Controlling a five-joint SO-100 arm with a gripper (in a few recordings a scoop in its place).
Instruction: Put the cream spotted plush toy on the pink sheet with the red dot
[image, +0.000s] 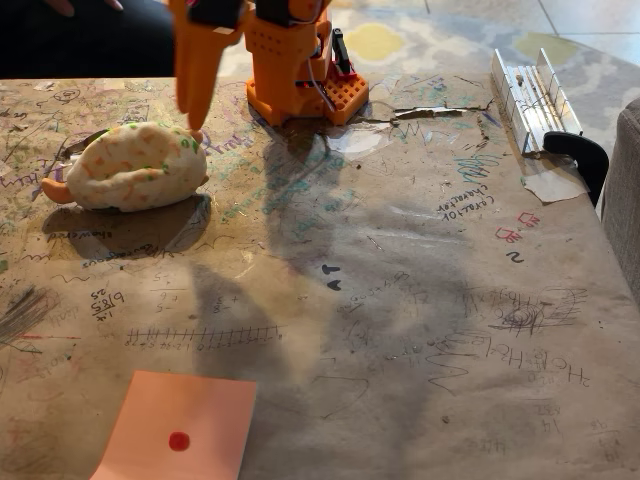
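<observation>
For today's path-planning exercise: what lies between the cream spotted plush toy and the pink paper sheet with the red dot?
In the fixed view, only bare scribbled tabletop and shadow separate the cream spotted plush toy from the pink paper sheet.

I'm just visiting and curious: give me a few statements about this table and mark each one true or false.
1. The cream spotted plush toy lies on the pink sheet. False: it lies far from the sheet, at the table's upper left in the fixed view.
2. The sheet carries a red dot. True.
3. The orange gripper is at the toy's top. True.
4. The table is plain and unmarked. False: it is covered in scribbles and writing.
5. The robot's base is blue. False: it is orange.
</observation>
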